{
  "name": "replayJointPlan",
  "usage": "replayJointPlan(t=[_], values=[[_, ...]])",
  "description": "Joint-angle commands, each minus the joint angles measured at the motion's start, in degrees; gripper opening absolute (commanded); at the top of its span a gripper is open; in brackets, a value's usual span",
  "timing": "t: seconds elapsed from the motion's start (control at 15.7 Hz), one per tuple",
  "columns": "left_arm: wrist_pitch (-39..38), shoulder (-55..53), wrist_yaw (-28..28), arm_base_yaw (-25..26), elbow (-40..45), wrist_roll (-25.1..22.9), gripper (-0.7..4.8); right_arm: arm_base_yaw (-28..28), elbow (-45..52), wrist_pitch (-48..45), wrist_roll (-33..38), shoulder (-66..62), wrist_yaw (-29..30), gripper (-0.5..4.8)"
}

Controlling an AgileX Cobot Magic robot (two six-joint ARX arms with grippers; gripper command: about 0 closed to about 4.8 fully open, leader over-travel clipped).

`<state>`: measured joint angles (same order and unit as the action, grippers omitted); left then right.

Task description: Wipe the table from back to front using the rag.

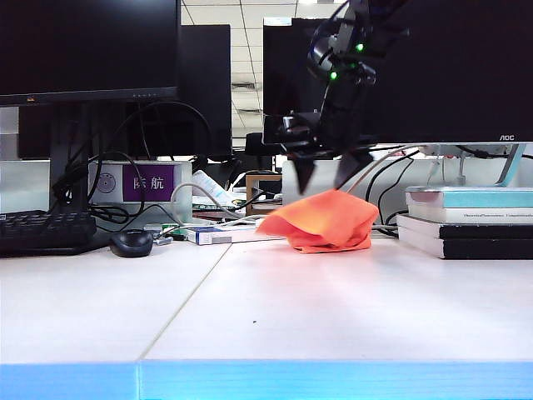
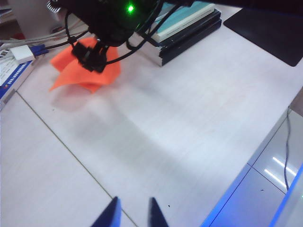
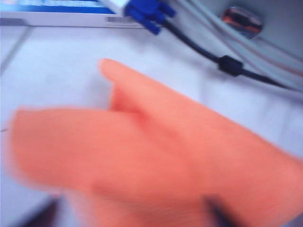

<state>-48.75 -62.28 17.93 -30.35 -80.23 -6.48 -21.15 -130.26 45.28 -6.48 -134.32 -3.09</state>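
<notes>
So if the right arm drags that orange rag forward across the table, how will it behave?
Probably floppy: the rag sits crumpled in peaked folds under the right tool, whose jaws stand apart. It looks light, so it should slide readily on the smooth table, though it may bunch rather than spread flat.

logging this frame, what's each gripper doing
left gripper: open, empty, high over the table.
right gripper: open, just above the rag, not holding it.
</notes>
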Motion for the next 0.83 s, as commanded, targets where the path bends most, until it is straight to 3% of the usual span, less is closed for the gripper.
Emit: replayJointPlan(t=[0.06,0.13,0.25,0.32,0.38,0.7,0.83], values=[[1.9,0.0,0.3,-0.1,-0.3,-0.2,0.84,-0.1,-0.1,2.3,0.9,1.5,3.5,4.29],[3.1,-0.6,0.3,-0.1,-0.3,-0.2,0.84,-0.1,-0.2,3.5,1.2,1.9,5.5,2.95],[3.8,-1.7,0.3,-0.1,-0.3,-0.2,0.84,-0.1,-0.2,5.0,2.0,2.5,6.0,1.46],[4.0,-2.3,0.3,-0.1,-0.3,-0.2,0.84,-0.1,-0.2,5.5,2.1,2.7,6.5,0.86],[4.4,-3.2,0.3,-0.1,-0.3,-0.3,0.84,-0.1,-0.1,5.8,2.1,3.1,6.6,0.71],[7.6,-7.6,0.3,-0.1,-0.3,-0.6,0.84,-0.1,-0.2,6.3,2.4,4.9,7.3,0.91],[9.4,-9.6,0.3,-0.1,-0.3,-0.6,0.84,-0.1,-0.2,6.4,3.4,5.5,7.4,2.82]])
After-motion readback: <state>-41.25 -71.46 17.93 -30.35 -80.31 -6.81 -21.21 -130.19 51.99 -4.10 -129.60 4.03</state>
